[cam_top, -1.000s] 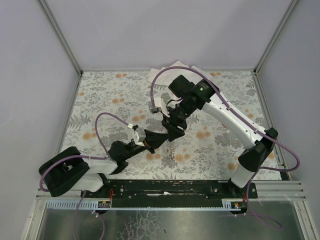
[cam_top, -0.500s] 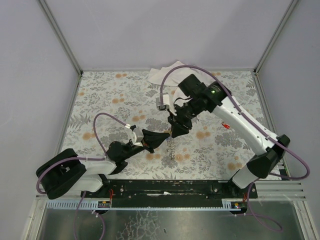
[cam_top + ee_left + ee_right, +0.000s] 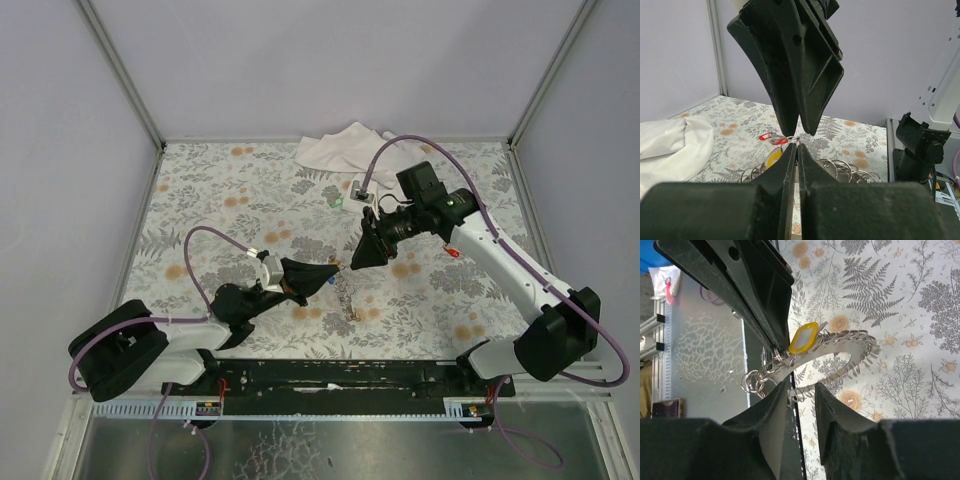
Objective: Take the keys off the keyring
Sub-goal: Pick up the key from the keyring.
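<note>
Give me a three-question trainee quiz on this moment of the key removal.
1. True or false: the left gripper is shut on a ring of the keyring.
2. Which coloured item sits among the chain's rings, between the two arms?
A. a red key
B. a yellow key tag
C. a green key
3. Fill in: the white cloth lies at the table's ___ edge, as seen from the arms' bases.

Key: 1 true; 2 B; 3 far.
</note>
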Motion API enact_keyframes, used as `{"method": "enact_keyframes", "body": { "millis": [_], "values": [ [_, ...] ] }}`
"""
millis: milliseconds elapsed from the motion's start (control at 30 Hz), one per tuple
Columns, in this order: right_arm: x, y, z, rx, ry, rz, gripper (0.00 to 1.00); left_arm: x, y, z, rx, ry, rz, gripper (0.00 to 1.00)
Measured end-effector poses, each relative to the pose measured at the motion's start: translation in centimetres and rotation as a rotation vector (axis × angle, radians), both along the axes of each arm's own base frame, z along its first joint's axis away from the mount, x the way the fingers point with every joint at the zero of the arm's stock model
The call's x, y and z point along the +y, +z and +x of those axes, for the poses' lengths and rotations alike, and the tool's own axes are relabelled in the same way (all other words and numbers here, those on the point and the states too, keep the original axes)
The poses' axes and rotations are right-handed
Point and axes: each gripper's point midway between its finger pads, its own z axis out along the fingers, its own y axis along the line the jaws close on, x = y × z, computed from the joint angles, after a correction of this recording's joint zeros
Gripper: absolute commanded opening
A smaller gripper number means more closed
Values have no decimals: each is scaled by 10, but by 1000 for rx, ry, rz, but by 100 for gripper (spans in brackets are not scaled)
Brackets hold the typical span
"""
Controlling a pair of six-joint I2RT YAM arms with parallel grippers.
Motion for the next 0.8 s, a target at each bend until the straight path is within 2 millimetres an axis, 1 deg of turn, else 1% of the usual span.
{"method": "enact_keyframes", "body": {
  "millis": [100,167,333,500,633,800],
  "values": [
    [5,0,1,20,2,43,36,0,0,0,1,-1,-1,0],
    [8,-2,0,17,14,74,33,0,0,0,2,-1,-1,0],
    [10,-11,-5,-5,50,117,20,0,1,-1,3,-3,-4,0],
    [10,-8,-2,-112,86,149,10,2,6,-2,-4,-5,-17,0],
    [11,-3,2,-174,102,169,8,2,7,-3,-6,-5,-21,0],
    [13,-1,5,-201,107,182,8,3,6,-3,-2,-7,-21,0]
  ]
}}
